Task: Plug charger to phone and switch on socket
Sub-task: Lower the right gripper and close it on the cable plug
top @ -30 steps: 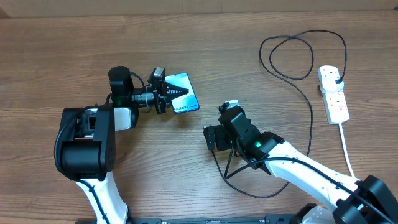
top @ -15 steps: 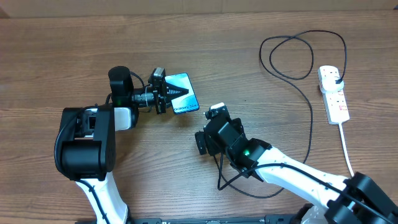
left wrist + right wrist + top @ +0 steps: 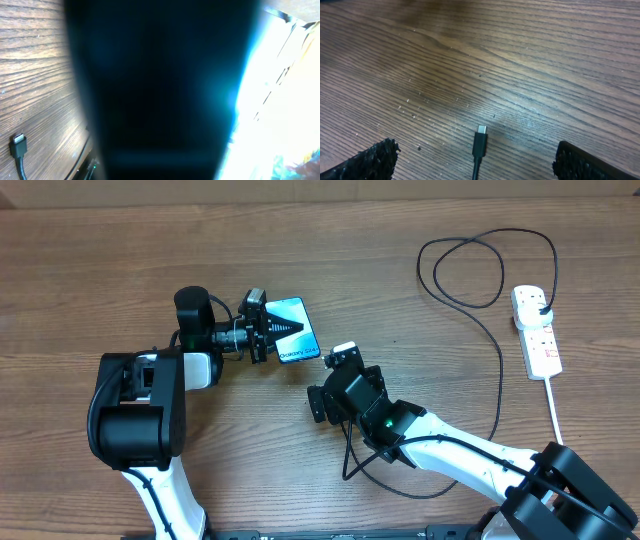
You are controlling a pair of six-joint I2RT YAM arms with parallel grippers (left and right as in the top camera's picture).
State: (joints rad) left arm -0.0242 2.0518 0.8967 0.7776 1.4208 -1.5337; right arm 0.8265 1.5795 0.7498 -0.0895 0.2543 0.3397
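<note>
The phone (image 3: 304,328) has a teal screen and lies left of centre, with my left gripper (image 3: 283,328) shut on it from the left. In the left wrist view the phone (image 3: 160,90) fills the frame as a dark slab, so the fingers are hidden. The charger (image 3: 497,350) is a thin black cable running from the socket (image 3: 538,335) at the right to its small plug tip (image 3: 480,139) on the wood. My right gripper (image 3: 476,159) is open just behind that tip, its fingers (image 3: 370,160) well apart and touching nothing. In the overhead view the right gripper (image 3: 327,380) sits just right of the phone.
The plug tip (image 3: 18,145) also shows in the left wrist view, low on the table beside the phone. The cable makes a loop (image 3: 470,270) at the back right. The socket's thick white cord (image 3: 556,415) runs toward the front right edge.
My right gripper has moved left and slightly back toward the phone, still open. The cable slack under the right arm has shifted left. The left gripper and phone have not moved.
</note>
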